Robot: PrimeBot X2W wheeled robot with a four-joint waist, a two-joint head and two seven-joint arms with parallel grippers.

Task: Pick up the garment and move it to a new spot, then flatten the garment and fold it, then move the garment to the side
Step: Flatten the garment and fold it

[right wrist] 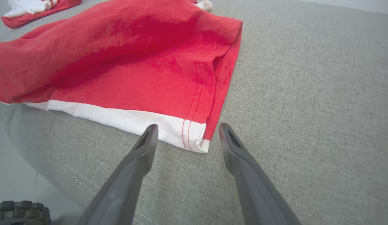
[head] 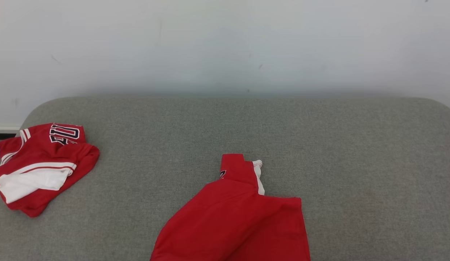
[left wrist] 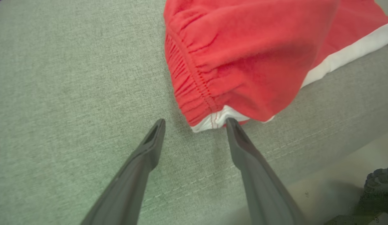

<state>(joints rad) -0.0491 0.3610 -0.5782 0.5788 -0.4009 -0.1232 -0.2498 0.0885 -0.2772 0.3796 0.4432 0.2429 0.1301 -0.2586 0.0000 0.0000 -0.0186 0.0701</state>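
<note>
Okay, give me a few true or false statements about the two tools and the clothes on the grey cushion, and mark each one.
1. The left tool stands open. True.
2. The right tool is shut on cloth. False: it stands open at the white hem of the red garment.
3. A red and white garment lies crumpled at the left of the grey cushion. True.
4. The two garments lie stacked on each other. False: they lie apart, with bare cushion between them.
</note>
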